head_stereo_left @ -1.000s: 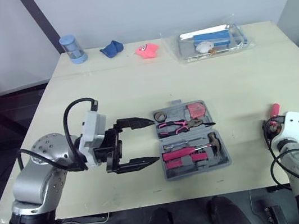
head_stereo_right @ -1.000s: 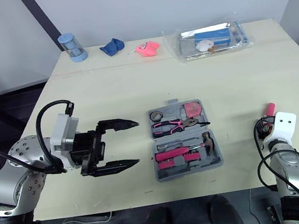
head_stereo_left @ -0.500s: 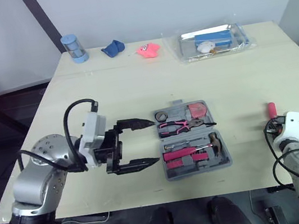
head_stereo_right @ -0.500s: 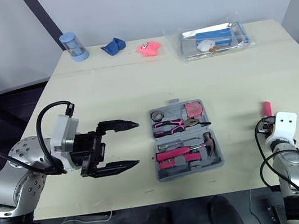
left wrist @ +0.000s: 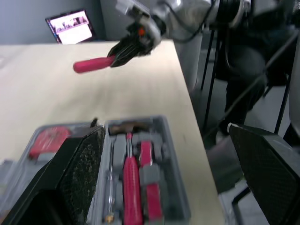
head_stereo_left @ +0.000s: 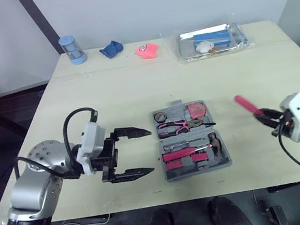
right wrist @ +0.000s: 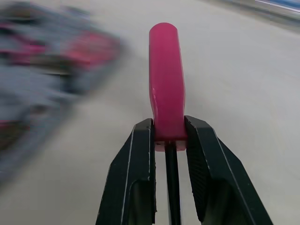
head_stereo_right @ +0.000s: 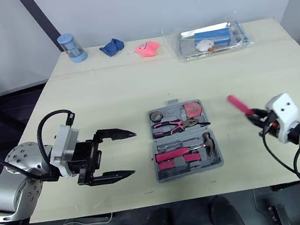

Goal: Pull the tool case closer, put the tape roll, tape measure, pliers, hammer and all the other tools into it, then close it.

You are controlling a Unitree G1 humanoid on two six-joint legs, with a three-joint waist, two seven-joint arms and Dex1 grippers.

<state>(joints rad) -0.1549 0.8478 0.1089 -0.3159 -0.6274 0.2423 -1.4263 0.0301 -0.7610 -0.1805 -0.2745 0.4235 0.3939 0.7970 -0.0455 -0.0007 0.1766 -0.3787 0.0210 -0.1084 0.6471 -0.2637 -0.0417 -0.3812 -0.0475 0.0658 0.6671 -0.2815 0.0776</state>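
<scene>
The grey tool case lies open at the table's middle. In it are a tape roll, a red tape measure, pink-handled pliers and a hammer. My left gripper hovers open just left of the case, with nothing between its fingers. To the right of the case, my right gripper is shut on a pink-handled tool. The pink handle sticks out past the fingertips, above the table, and points toward the case.
Along the far edge stand a blue cup, a blue cloth, a pink item and a clear bag of blue things. The table's front edge runs just below the case and both grippers.
My right arm has lifted and swung in from the table's right corner, so the pink tool now points toward the case. The left gripper has drawn back slightly from the case.
</scene>
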